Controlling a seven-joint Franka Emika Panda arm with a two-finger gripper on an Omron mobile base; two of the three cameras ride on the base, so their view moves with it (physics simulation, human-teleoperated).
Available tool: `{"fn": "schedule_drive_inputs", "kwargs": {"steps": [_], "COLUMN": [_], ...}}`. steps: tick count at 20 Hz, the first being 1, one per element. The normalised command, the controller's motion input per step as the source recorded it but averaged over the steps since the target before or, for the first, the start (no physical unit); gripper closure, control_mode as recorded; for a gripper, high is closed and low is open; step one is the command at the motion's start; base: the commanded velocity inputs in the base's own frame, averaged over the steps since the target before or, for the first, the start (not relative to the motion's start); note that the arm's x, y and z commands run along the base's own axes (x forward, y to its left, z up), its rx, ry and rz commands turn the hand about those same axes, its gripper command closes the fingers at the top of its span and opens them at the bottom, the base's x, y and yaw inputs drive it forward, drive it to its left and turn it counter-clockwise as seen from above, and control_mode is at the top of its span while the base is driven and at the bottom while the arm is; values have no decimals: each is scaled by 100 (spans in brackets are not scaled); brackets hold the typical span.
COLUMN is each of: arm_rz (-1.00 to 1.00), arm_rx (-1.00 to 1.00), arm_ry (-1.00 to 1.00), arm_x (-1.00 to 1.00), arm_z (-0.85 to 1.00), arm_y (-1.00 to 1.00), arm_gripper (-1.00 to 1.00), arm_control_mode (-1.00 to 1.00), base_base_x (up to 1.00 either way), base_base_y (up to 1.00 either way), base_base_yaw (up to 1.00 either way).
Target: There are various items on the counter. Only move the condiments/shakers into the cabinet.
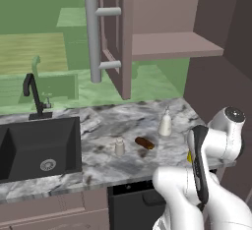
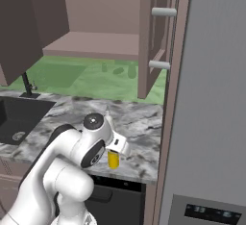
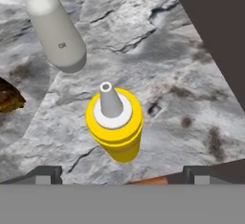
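Dark two-finger gripper (image 3: 122, 177) spread wide, hovering just above yellow squeeze bottle (image 3: 115, 122) with grey-white pointed tip, upright on grey-white marbled stone counter (image 1: 123, 121) near its right front edge. Farther back: tall white narrow-necked bottle (image 1: 165, 123); left of it, small brown oblong lump (image 1: 144, 143) and small grey-white cylindrical shaker (image 1: 119, 147). Above, brownish-mauve wall cabinet (image 1: 172, 45) open, door with long grey bar handle (image 1: 92, 37).

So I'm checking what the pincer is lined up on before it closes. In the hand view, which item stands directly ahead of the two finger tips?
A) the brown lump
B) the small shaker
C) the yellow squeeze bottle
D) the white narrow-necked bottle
C: the yellow squeeze bottle stands upright on the counter, centred above the open pincer, while the white narrow-necked bottle sits off to the upper left.
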Motion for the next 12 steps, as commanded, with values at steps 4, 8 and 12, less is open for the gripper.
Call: {"fn": "schedule_drive_inputs", "kwargs": {"steps": [4, 8, 12], "arm_rz": [0, 0, 0], "arm_rx": [0, 0, 0], "arm_ry": [-10, -9, -6], "arm_x": [1, 1, 5], "arm_z": [-14, -15, -16], "arm_y": [0, 0, 4], "arm_gripper": [-100, -100, -100], "arm_control_mode": [-100, -100, -100], "base_base_x": [0, 0, 0], "base_base_y": [0, 0, 0], "base_base_yaw": [0, 0, 0]}}
